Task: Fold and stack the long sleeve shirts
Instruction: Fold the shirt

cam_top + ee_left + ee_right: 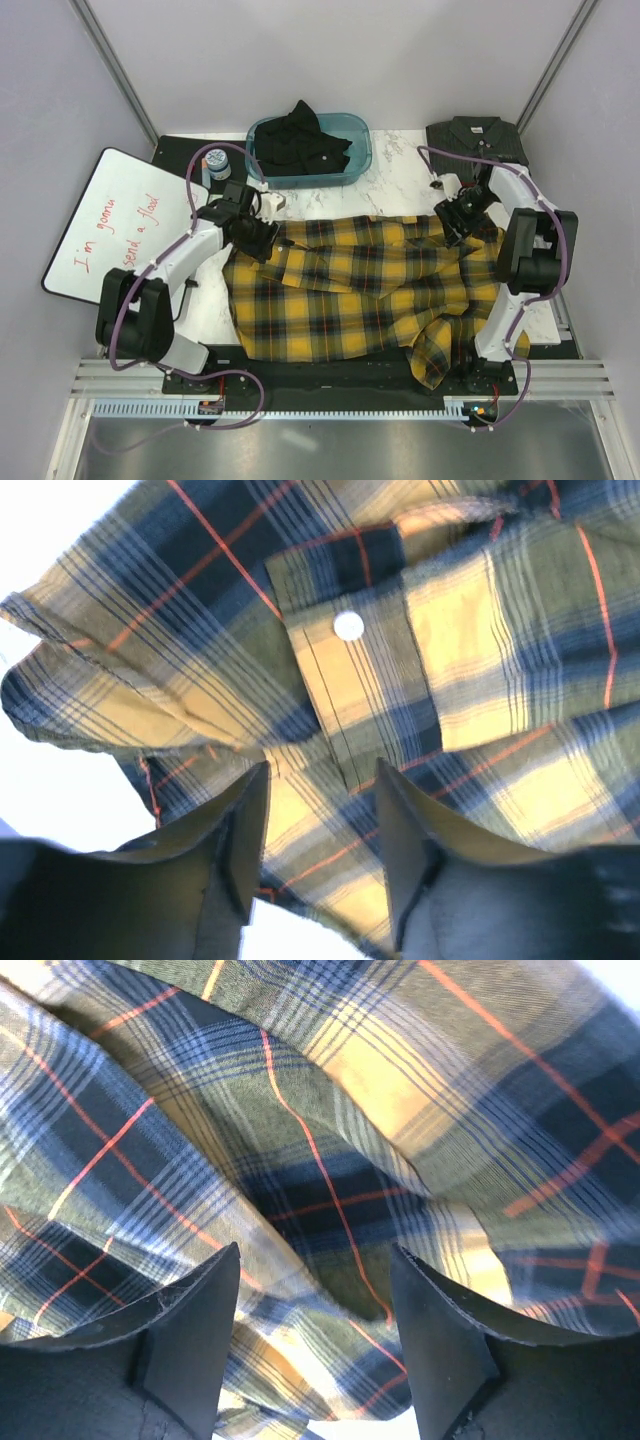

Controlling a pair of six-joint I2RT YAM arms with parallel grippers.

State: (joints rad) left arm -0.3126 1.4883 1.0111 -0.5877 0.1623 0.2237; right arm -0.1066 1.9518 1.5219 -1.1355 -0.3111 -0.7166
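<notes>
A yellow-and-black plaid shirt (360,290) lies spread and rumpled across the middle of the table, one part hanging over the near edge. My left gripper (262,238) is at its far left corner. In the left wrist view the jaws (322,770) stand open over a buttoned cuff (350,630), gripping nothing. My right gripper (458,225) is at the shirt's far right corner, and it (314,1252) stands open with a raised fold of plaid (330,1190) between the fingers. A black shirt (300,140) is heaped in the bin. A folded charcoal shirt (478,138) lies at the back right.
A teal plastic bin (358,160) stands at the back centre. A whiteboard with red writing (120,225) leans at the left, and a small jar (218,162) stands beside it. The marble tabletop (400,185) shows between bin and plaid shirt.
</notes>
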